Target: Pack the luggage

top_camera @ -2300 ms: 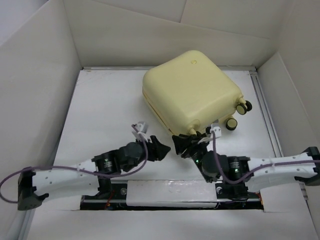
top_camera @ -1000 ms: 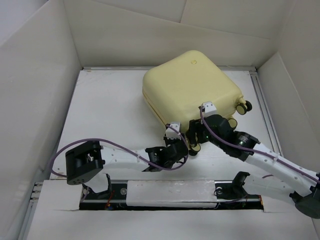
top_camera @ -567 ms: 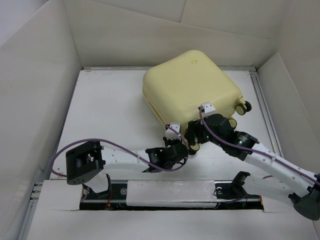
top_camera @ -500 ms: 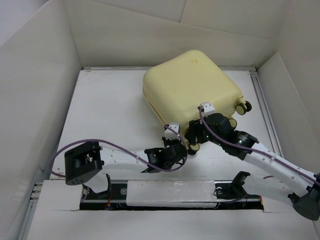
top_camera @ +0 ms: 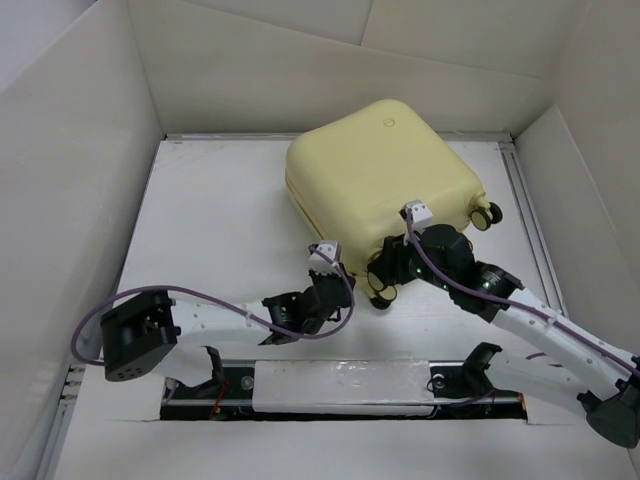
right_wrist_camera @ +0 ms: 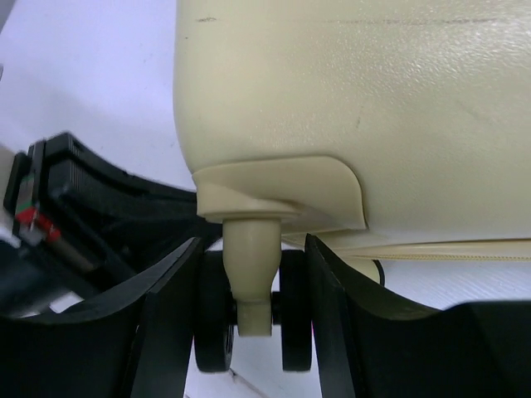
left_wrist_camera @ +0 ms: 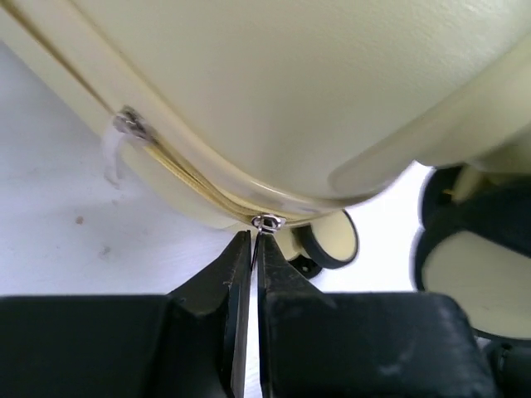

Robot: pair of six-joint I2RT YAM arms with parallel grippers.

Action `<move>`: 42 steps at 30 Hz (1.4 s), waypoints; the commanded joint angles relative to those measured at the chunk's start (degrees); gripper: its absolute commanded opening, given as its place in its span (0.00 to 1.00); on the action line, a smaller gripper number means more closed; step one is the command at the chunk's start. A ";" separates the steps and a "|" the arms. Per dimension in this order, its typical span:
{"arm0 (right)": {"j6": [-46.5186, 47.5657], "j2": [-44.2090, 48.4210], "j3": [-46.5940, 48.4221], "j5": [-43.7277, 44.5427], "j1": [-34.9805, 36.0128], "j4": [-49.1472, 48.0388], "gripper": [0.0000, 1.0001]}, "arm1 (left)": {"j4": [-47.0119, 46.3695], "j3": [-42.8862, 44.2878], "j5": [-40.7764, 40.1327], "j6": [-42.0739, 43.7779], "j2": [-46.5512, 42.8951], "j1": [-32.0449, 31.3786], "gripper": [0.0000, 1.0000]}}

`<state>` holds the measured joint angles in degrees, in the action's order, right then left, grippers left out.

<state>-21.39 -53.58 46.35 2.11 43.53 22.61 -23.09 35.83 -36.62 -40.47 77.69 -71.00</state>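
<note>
The luggage (top_camera: pixel 380 175) lies closed and flat at the back middle of the table. My left gripper (top_camera: pixel 332 276) is at its near corner. In the left wrist view that gripper (left_wrist_camera: pixel 254 240) is shut on the thin tab of a metal zipper pull (left_wrist_camera: pixel 267 222) on the seam of the luggage (left_wrist_camera: pixel 290 83). My right gripper (top_camera: pixel 386 282) is at the near caster. In the right wrist view its fingers (right_wrist_camera: pixel 170 298) press both sides of the twin black caster wheel (right_wrist_camera: pixel 253 319) under the luggage (right_wrist_camera: pixel 348 108).
A second zipper pull with a clear tab (left_wrist_camera: pixel 123 128) sits further along the seam. Two more casters (top_camera: pixel 487 214) stick out at the luggage's right corner. White walls (top_camera: pixel 80 170) enclose the table on the left, back and right.
My left gripper has shut on the zipper pull and shifted left along the seam, its arm swinging left. The right gripper's fingers have narrowed onto the caster wheel.
</note>
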 commanded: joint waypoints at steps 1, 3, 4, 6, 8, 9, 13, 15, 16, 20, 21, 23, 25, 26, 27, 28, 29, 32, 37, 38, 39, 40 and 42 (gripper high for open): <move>1.70 3.57 -1.87 5.63 -2.40 5.34 0.00 | 2.44 -3.13 -10.14 3.47 -4.91 6.22 0.00; 1.70 3.57 -1.87 5.63 -1.26 5.87 0.00 | 3.84 -3.14 -8.04 3.47 -4.92 9.19 0.00; 1.70 2.62 -1.87 5.63 -1.25 6.47 0.00 | 3.84 -3.14 -7.16 2.94 -4.92 10.26 0.00; 1.17 1.74 -1.87 6.33 0.15 7.00 0.00 | 4.81 -3.84 -5.31 2.94 -4.39 12.02 0.00; 1.17 0.94 -1.87 7.02 1.02 7.01 0.00 | 4.81 -4.36 -4.78 2.24 -4.39 13.51 0.00; 1.17 0.24 -1.87 7.03 1.82 7.62 0.00 | 5.42 -4.37 -4.78 2.24 -4.39 13.52 0.00; 1.17 -0.29 -1.35 8.43 3.05 8.15 0.00 | 6.12 -4.11 -3.73 2.33 -4.39 14.83 0.00; 0.65 -0.29 -1.35 8.96 3.66 8.67 0.00 | 8.31 -2.71 -1.28 1.37 -2.90 19.92 0.00; 0.64 -0.29 -1.35 8.97 4.19 8.68 0.00 | 8.33 -2.70 -0.56 1.36 -2.37 21.33 0.00; 0.64 -0.29 -1.35 6.61 5.68 6.75 0.00 | 11.57 -1.65 0.67 -0.31 -4.47 23.10 0.00; 0.64 -0.29 -1.35 5.90 5.69 4.83 0.00 | 12.45 -1.64 1.28 -1.97 -6.83 23.10 0.11; 0.12 0.32 -1.35 2.05 7.70 1.31 0.00 | 16.12 -1.64 3.04 -2.69 -12.61 23.10 0.58; 0.12 0.32 -0.22 -0.34 8.50 -2.55 0.02 | 18.07 -2.52 4.18 -2.69 -17.72 23.10 0.91; 0.12 -0.98 0.75 -1.05 9.37 -3.44 0.02 | 20.78 -3.05 4.80 -3.38 -20.36 23.10 1.00; 0.12 -2.22 3.20 -1.05 9.38 -4.06 0.02 | 22.72 -3.66 4.80 -3.91 -23.08 23.10 1.00; 0.12 -5.36 4.70 -1.75 10.25 -5.28 0.08 | 24.74 -3.67 4.80 -3.92 -28.50 23.10 1.00; 0.12 -7.31 6.28 -1.76 10.26 -5.82 0.16 | 26.50 -3.67 4.80 -5.31 -31.34 23.10 1.00; 2.21 -15.11 14.80 -3.43 12.98 -5.83 0.63 | 31.96 -3.67 6.38 -5.32 -41.81 23.10 1.00; 3.37 -18.14 28.34 5.59 18.07 -1.09 1.00 | 37.66 -3.67 15.78 -4.18 -52.98 23.10 1.00; 3.37 -16.83 30.27 7.28 18.61 -0.56 1.00 | 38.73 -3.67 16.40 -4.18 -55.86 23.10 1.00; 3.37 -14.12 30.29 8.95 19.22 0.23 1.00 | 40.04 -3.14 16.41 -4.18 -57.29 23.10 1.00; 2.59 -12.35 30.29 10.79 19.75 0.76 1.00 | 41.97 -3.14 16.41 -4.96 -58.69 23.10 1.00; 1.53 -6.05 28.11 15.72 20.81 0.77 1.00 | 41.99 -3.14 17.89 -6.20 -63.59 22.58 1.00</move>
<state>-18.98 -69.25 71.94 11.18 63.00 25.93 15.00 32.62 -22.28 -45.47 18.48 -47.90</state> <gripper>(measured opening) 0.999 0.997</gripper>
